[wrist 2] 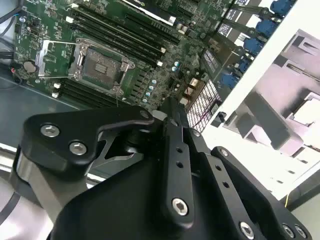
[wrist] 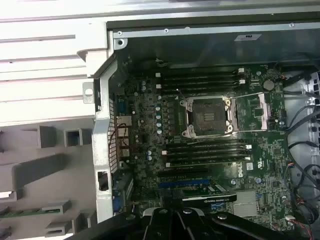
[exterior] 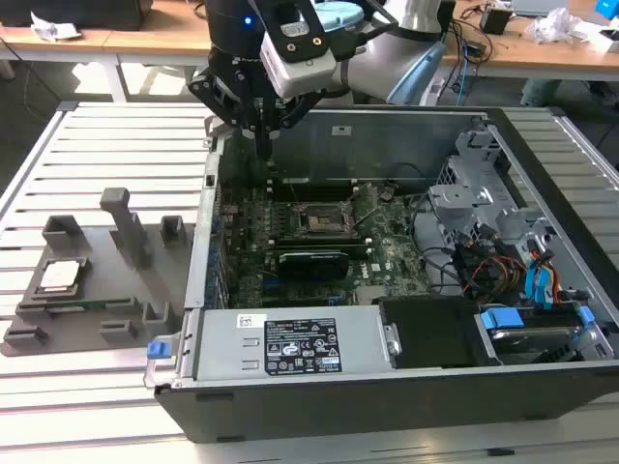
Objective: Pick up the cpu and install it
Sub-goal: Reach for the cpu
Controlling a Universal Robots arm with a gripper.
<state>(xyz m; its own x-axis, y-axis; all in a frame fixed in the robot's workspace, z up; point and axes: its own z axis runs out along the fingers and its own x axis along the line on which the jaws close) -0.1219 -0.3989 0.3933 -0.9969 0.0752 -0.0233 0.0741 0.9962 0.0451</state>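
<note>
The cpu (exterior: 60,275), a small silvery square chip, lies in a recess of the grey holder tray (exterior: 116,314) at the exterior view's left, outside the computer case (exterior: 387,387). My gripper (exterior: 263,143) hangs over the case's far left corner, well away from the cpu, with its black fingers together and nothing between them. Both wrist views look past the gripper (wrist 2: 169,109) (wrist: 175,214) onto the green motherboard. The motherboard socket (exterior: 317,220) (wrist 2: 100,62) (wrist: 207,116) is dark and bare, with its metal lid swung aside.
A long black expansion card (exterior: 311,259) sits in front of the socket. Memory slots (wrist: 200,82) flank the socket. A drive cage (exterior: 474,193) and cables (exterior: 484,266) fill the case's right side, a power supply (exterior: 290,346) the front. Desks stand behind.
</note>
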